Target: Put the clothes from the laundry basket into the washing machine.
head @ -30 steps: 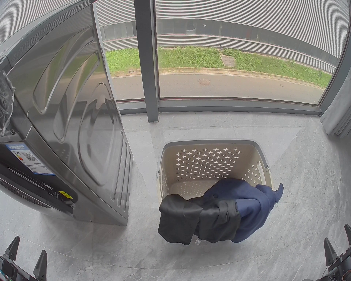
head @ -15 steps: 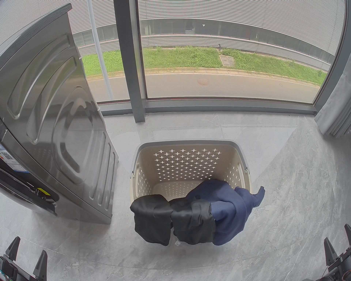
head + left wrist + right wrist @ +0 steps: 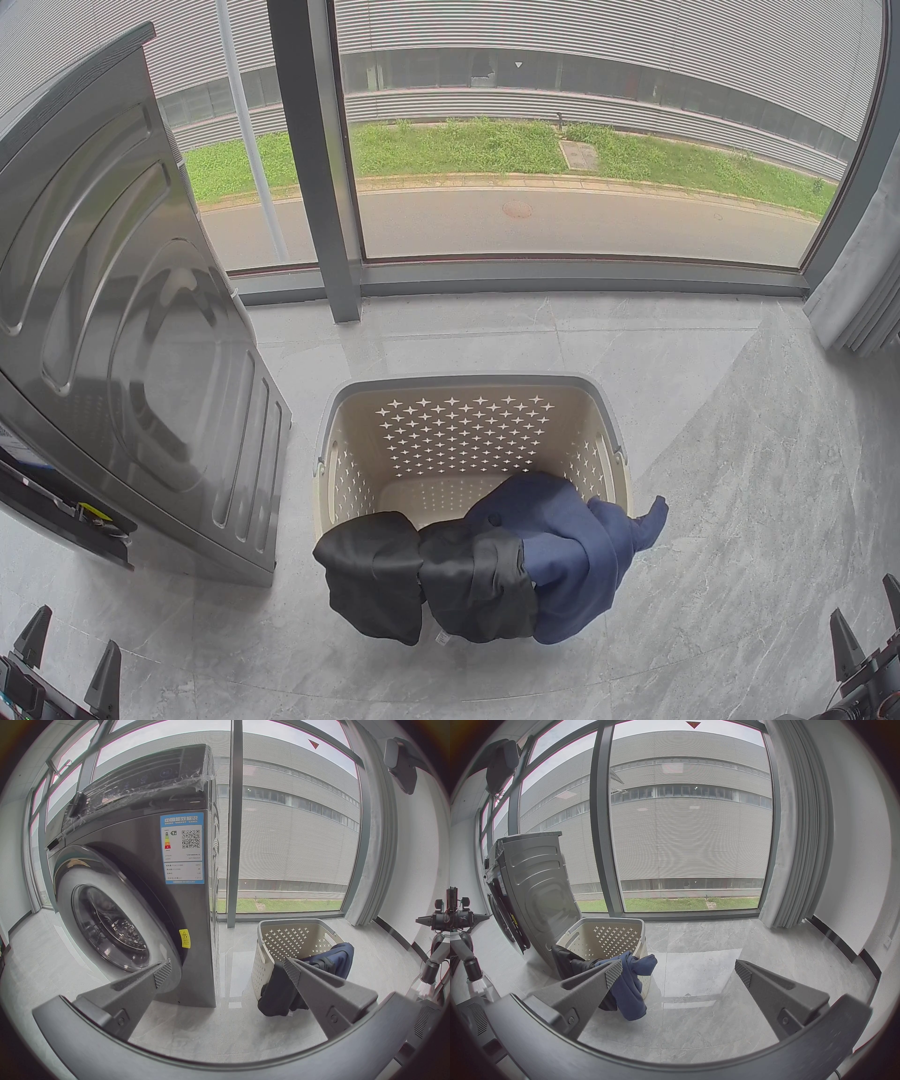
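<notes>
A beige laundry basket [image 3: 469,427] [image 3: 290,940] [image 3: 604,938] stands on the floor in the middle of the head view. A black garment [image 3: 422,581] [image 3: 276,996] [image 3: 567,961] and a blue garment [image 3: 562,548] [image 3: 340,956] [image 3: 630,987] hang over its near rim. The grey washing machine [image 3: 122,375] [image 3: 140,874] [image 3: 536,884] stands to the basket's left, its round door [image 3: 110,926] open. My left gripper [image 3: 66,656] [image 3: 225,971] is open at the lower left, well short of the basket. My right gripper [image 3: 867,619] [image 3: 675,971] is open at the lower right, holding nothing.
A floor-to-ceiling window [image 3: 562,141] with a dark mullion [image 3: 314,159] runs behind the basket. A grey curtain [image 3: 858,291] [image 3: 797,837] hangs at the far right. Bare marble floor [image 3: 750,422] surrounds the basket.
The whole head view has shifted: the camera moved sideways to the right and came slightly closer, so machine and basket sit further left and lower. Both grippers keep their place in the view, still open.
</notes>
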### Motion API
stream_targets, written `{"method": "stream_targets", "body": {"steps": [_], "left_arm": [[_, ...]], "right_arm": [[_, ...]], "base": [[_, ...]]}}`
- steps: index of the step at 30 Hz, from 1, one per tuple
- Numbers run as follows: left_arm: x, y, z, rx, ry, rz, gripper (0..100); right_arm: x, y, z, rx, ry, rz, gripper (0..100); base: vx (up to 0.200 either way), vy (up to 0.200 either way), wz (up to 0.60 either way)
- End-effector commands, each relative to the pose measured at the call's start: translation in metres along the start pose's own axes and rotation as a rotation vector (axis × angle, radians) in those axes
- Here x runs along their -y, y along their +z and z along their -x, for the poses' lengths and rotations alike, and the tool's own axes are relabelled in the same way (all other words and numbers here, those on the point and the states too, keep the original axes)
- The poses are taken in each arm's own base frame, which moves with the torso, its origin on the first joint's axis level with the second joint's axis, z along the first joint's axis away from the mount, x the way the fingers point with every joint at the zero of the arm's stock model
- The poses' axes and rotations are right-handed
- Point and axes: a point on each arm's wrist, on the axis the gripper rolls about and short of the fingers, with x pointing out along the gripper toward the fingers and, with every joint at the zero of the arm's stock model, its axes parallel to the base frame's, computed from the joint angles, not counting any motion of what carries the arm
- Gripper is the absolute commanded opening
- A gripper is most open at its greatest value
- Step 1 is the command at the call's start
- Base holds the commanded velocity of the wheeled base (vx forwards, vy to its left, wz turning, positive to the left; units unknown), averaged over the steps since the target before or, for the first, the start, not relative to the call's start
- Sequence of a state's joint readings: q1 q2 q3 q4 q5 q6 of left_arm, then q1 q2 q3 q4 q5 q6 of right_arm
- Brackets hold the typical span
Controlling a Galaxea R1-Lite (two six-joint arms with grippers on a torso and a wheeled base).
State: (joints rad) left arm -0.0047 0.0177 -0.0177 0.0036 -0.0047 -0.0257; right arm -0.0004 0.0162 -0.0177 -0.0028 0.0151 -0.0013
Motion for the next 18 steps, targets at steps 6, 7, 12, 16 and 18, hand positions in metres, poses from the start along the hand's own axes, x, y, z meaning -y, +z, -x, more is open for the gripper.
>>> {"method": "stream_targets", "body": {"steps": [6,7,12,16,18], "left_arm": [[-0.0001,-0.0042,-0.0003,-0.004,0.0,0.002,100],[-0.0001,-0.0042,-0.0003,-0.004,0.0,0.002,100],[-0.0001,-0.0042,-0.0003,-0.004,0.0,0.002,100],[-0.0001,-0.0042,-0.0003,-0.004,0.0,0.002,100],[-0.0001,-0.0042,-0.0003,-0.004,0.0,0.002,100]], "right_arm": [[0.0,-0.0052,-0.0002,-0.003,-0.001,0.0,100],[0.0,-0.0052,-0.0002,-0.003,-0.001,0.0,100],[0.0,-0.0052,-0.0002,-0.003,0.001,0.0,100],[0.0,-0.0052,-0.0002,-0.003,0.001,0.0,100],[0.0,-0.0052,-0.0002,-0.003,0.001,0.0,100]], "base": [[0.0,0.0,0.0],[0.0,0.0,0.0],[0.0,-0.12,0.0],[0.0,-0.15,0.0],[0.0,0.0,0.0]]}}
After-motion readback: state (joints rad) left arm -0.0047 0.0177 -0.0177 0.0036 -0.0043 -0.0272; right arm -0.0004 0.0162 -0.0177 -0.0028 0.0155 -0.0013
